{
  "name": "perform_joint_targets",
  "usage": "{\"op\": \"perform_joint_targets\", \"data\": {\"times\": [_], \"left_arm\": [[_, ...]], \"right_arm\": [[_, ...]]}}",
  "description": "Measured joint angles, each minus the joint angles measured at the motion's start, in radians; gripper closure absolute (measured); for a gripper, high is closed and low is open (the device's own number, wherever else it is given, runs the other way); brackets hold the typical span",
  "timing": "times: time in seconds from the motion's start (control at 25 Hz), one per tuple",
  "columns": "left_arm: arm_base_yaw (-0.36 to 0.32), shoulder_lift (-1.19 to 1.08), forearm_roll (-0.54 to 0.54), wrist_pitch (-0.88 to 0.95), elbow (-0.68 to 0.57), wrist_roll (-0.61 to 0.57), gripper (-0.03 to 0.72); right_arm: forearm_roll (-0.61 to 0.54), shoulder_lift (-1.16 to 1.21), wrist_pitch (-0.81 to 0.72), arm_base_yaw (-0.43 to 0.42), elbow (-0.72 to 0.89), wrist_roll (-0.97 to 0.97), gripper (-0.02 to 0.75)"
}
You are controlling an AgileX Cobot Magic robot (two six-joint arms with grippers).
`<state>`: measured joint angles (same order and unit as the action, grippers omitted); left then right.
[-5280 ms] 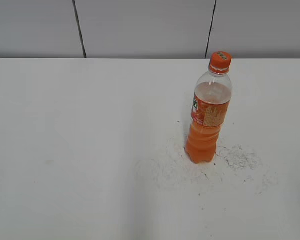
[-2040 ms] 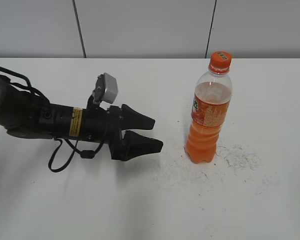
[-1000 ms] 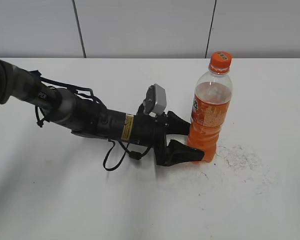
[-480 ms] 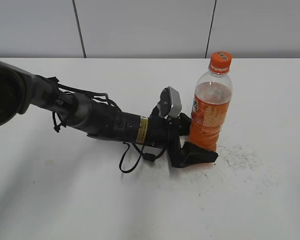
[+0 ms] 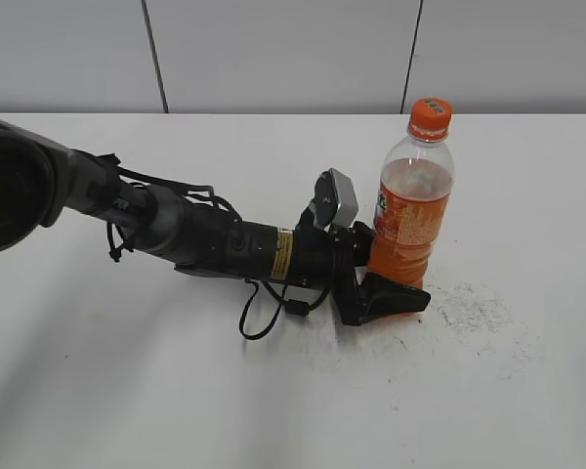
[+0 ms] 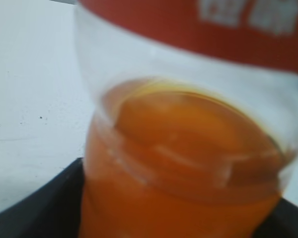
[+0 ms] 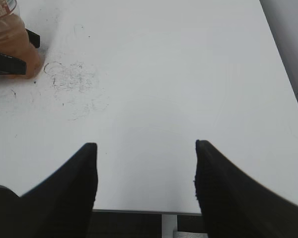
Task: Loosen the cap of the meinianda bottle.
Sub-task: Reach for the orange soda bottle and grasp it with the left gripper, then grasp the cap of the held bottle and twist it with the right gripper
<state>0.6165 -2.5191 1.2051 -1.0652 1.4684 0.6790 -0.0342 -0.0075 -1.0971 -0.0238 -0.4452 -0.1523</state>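
The meinianda bottle (image 5: 410,230) stands upright on the white table, right of centre, with orange drink and an orange label. Its orange cap (image 5: 430,117) is on top. My left gripper (image 5: 379,274) is open, with one black jaw on each side of the bottle's lower part. In the left wrist view the bottle (image 6: 188,163) fills the frame, blurred, and the jaws show only at the bottom corners. My right gripper (image 7: 145,163) is open and empty over bare table near the front edge. The right wrist view shows the bottle's base (image 7: 12,42) at the far left.
The white table (image 5: 127,391) has dark scuff marks (image 5: 469,308) round the bottle's base. A grey panelled wall (image 5: 273,49) runs behind the table. The table's front edge (image 7: 149,212) shows in the right wrist view.
My left arm came in from the left and moved right until its open jaws were round the bottle's lower part. In the last half second it edged slightly further right. The bottle has not moved.
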Motion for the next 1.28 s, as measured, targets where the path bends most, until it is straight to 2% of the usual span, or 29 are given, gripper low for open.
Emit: {"op": "perform_joint_targets", "data": {"times": [0.12, 0.72, 1.08, 1.28], "left_arm": [[0.001, 0.000, 0.001, 0.000, 0.000, 0.000, 0.115], [0.001, 0.000, 0.020, 0.006, 0.002, -0.001, 0.125], [0.001, 0.000, 0.020, 0.005, 0.002, -0.001, 0.129], [0.001, 0.000, 0.024, 0.005, 0.002, -0.001, 0.129]], "right_arm": [[0.000, 0.000, 0.000, 0.000, 0.000, 0.000, 0.280], [-0.010, 0.000, 0.000, 0.000, 0.000, 0.000, 0.280], [-0.200, 0.006, 0.029, 0.000, -0.006, -0.018, 0.280], [-0.341, 0.184, 0.079, 0.000, -0.051, -0.067, 0.280]]}}
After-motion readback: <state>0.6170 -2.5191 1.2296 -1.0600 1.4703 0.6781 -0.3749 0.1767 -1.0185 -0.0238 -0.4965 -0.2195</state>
